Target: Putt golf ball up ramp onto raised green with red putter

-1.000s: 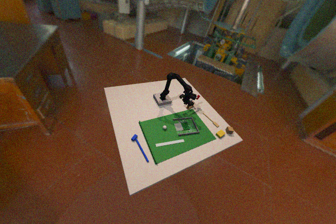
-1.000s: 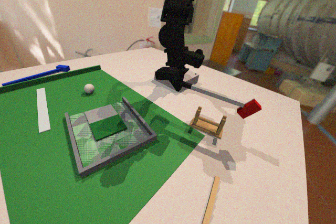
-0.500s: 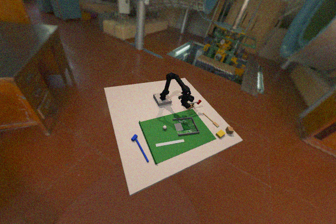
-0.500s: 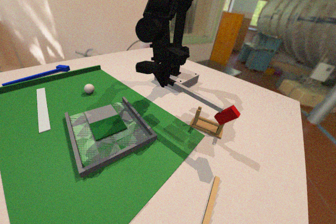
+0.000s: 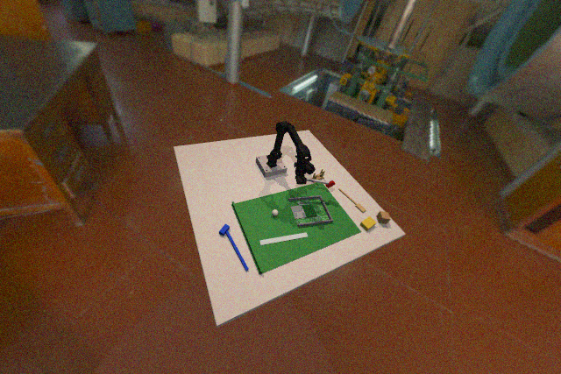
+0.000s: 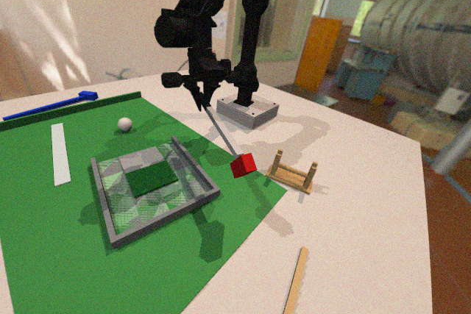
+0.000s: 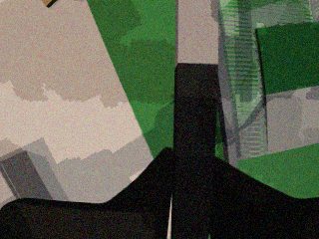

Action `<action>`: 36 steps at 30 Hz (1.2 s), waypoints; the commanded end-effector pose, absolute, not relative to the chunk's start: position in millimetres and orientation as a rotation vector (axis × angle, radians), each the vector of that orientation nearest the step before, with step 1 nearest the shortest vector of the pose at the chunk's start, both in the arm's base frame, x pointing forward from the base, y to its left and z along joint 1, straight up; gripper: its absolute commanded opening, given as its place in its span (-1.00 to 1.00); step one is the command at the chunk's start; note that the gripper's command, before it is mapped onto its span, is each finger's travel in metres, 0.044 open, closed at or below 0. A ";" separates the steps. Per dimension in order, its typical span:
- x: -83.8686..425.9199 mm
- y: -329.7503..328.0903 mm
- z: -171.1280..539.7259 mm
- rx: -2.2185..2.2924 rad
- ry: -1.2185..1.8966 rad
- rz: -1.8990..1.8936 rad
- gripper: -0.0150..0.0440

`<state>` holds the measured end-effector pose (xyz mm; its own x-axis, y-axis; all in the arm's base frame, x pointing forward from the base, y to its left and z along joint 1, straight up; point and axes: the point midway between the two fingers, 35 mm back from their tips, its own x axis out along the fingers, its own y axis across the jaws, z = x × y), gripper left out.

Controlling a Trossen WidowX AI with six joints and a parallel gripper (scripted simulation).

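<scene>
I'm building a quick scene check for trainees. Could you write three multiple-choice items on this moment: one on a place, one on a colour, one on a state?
1. Where is the golf ball?
A. on the green mat
B. on the raised green
C. on the wooden rack

2. What colour is the putter lying beyond the mat's far edge?
A. red
B. blue
C. yellow

3. What is the gripper doing?
A. open above the ball
B. shut on nothing
C. shut on the red putter

Answers:
1 A, the ball sits on flat mat beside the walled ramp.
2 B, the blue putter lies there.
3 C, the shaft runs from the fingers down to the red head, lifted off the rack.
</scene>
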<state>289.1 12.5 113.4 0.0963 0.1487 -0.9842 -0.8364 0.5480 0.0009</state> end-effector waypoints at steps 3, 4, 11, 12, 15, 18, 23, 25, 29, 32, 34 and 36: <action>284.8 -20.7 117.1 -0.575 1.325 0.671 -0.49; 283.7 -26.0 117.4 -0.557 1.334 0.649 -0.49; 273.3 -62.0 119.4 -0.426 1.392 0.495 -0.49; 271.5 -67.0 119.7 -0.408 1.399 0.473 -0.49; 265.4 -81.6 120.6 -0.351 1.420 0.407 -0.49; 258.5 -95.8 121.5 -0.293 1.439 0.341 -0.49; 245.3 -118.4 123.0 -0.197 1.467 0.231 -0.49; 239.5 -126.9 123.6 -0.158 1.477 0.187 -0.49; 227.0 -143.3 124.9 -0.080 1.494 0.098 -0.49; 216.8 -154.8 125.8 -0.020 1.505 0.032 -0.49; 209.7 -162.1 126.4 0.019 1.511 -0.012 -0.49; 202.4 -169.2 127.1 0.059 1.516 -0.056 -0.49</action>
<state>213.9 -156.7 123.7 0.0576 0.0133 -0.9983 -0.0206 0.9997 0.0122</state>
